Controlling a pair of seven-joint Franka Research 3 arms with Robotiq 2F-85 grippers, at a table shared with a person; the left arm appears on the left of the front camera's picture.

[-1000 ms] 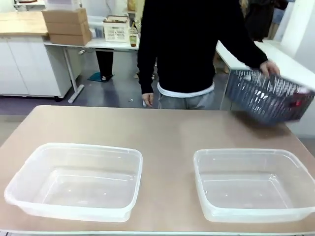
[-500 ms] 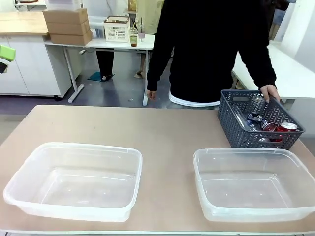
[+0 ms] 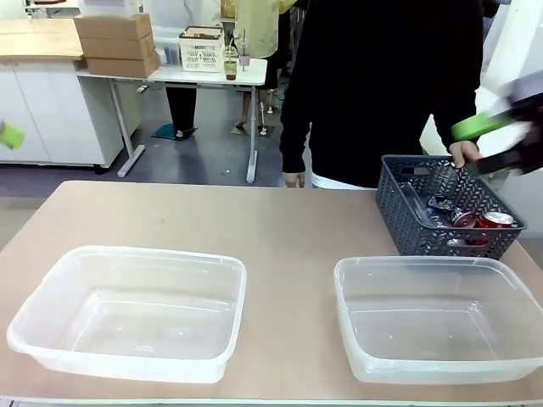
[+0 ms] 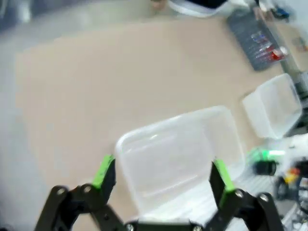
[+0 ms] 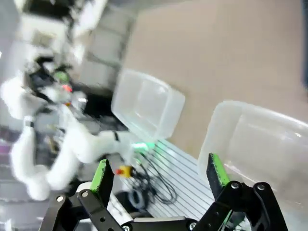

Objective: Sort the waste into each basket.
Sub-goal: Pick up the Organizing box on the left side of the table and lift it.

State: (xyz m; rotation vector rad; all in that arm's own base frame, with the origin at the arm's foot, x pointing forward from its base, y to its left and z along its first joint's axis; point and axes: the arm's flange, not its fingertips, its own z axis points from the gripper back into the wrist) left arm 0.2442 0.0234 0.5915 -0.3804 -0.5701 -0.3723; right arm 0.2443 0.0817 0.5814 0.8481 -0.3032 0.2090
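Two clear tubs stand empty at the table's near side, the left tub (image 3: 144, 253) and the right tub (image 3: 424, 262). The waste, crushed red cans (image 3: 488, 222) among it, lies in a dark lattice basket (image 3: 407, 220) at the far right, and a person's hand (image 3: 464, 153) holds its rim. My right gripper (image 3: 496, 142) is a blur high above that basket. It is open and empty in its wrist view (image 5: 159, 173), over the right tub (image 5: 226, 125). My left gripper (image 4: 161, 178) is open and empty high above the left tub (image 4: 144, 137). Only its green pad (image 3: 8, 134) shows at the front view's left edge.
The person in black stands at the far side behind the basket (image 4: 257, 41). The left wrist view also shows the right tub (image 4: 269, 91). In the right wrist view the left tub (image 5: 147, 103) lies beyond the other one, with my white left arm (image 5: 62, 144) beside it.
The person has set the lattice basket down at the far right and stepped that way. My right gripper has come into the front view at the upper right.
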